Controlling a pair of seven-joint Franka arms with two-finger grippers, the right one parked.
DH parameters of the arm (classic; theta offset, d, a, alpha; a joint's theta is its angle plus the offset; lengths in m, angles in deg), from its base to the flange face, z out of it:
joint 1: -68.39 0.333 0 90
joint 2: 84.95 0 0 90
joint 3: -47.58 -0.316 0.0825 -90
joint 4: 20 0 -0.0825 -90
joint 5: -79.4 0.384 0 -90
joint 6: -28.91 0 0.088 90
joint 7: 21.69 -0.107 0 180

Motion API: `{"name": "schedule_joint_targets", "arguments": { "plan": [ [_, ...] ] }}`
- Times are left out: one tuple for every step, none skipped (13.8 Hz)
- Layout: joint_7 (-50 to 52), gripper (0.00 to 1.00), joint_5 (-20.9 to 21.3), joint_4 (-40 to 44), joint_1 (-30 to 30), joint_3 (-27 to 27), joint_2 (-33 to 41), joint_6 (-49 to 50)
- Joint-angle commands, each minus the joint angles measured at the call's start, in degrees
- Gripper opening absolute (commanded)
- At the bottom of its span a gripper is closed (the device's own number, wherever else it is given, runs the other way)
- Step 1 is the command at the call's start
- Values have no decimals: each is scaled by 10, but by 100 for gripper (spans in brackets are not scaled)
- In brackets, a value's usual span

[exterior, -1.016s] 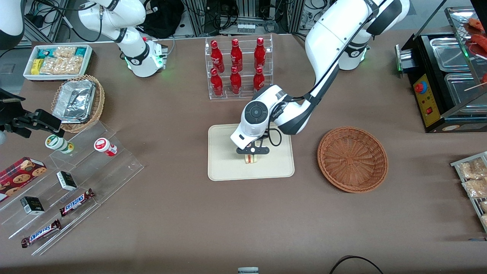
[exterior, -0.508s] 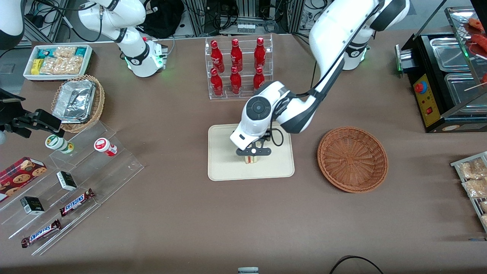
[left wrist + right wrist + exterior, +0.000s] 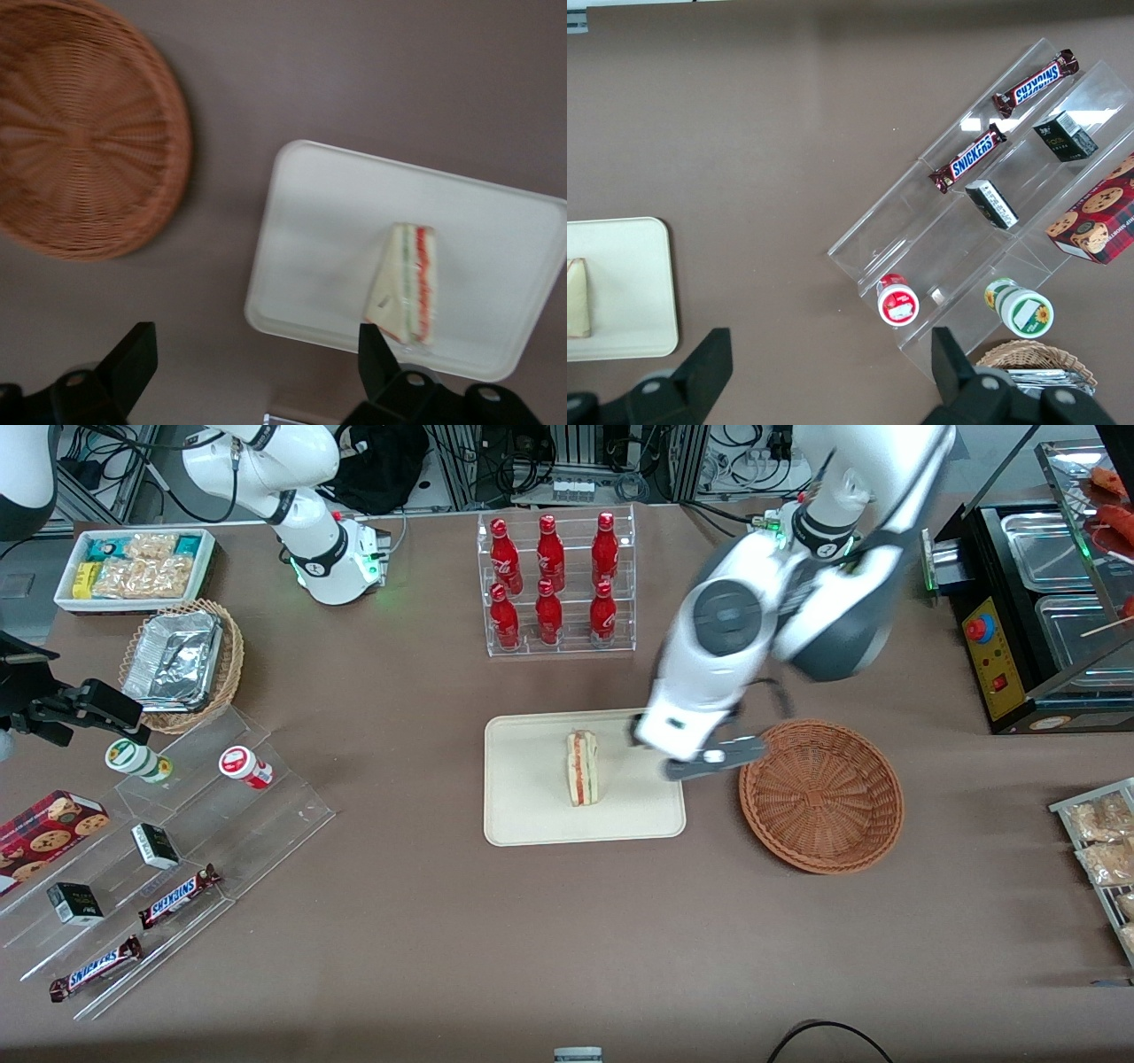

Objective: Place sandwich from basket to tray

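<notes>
Sandwich (image 3: 582,767) comes first from the front camera: it stands on its edge on the cream tray (image 3: 532,815), toward the middle, with its red and green filling layers showing and nothing touching it. A little farther from the camera, and toward the working arm's end of the table, the left arm's gripper (image 3: 700,760) hangs in the air between the tray's edge and the woven basket (image 3: 821,795), which holds nothing. Its fingers are spread apart and hold nothing. Farthest off stands a clear rack of red bottles (image 3: 554,584).

Judging by how things lie, the placing step looks done: the sandwich is out of the basket and on the tray, and the release is finished. What seems left is only for the arm to clear away from the tray without brushing the wedge, which may tip easily, standing on a narrow edge as it does.

The left wrist view shows what the front one hides under the arm's body: the two dark fingertips (image 3: 133,359) set wide, with the sandwich (image 3: 406,283), the tray's rim (image 3: 266,266) and the basket (image 3: 84,133) all below them and clear of them. The front view alone shows the gripper's place relative to the whole table.
</notes>
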Motion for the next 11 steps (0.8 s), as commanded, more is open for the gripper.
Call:
{"name": "schedule_joint_targets", "arguments": {
  "plan": [
    [-51, 100, 16, -24, 60, 4, 66, 65],
    [-89, 100, 17, -24, 84, 4, 83, 90],
    [-127, 100, 17, -24, 107, 4, 98, 111],
    [-160, 100, 17, -24, 130, 5, 108, 125],
    [-190, 100, 14, -25, 146, 5, 117, 135],
    [-218, 100, 13, -25, 163, 5, 122, 145],
    [-228, 100, 13, -27, 176, 5, 125, 154],
    [-245, 100, 13, -29, 188, 4, 134, 161],
    [-282, 100, 11, -32, 210, 5, 138, 162],
    [-314, 100, 9, -36, 221, 5, 145, 166],
    [-340, 100, 9, -44, 228, 4, 154, 172]
  ]
}}
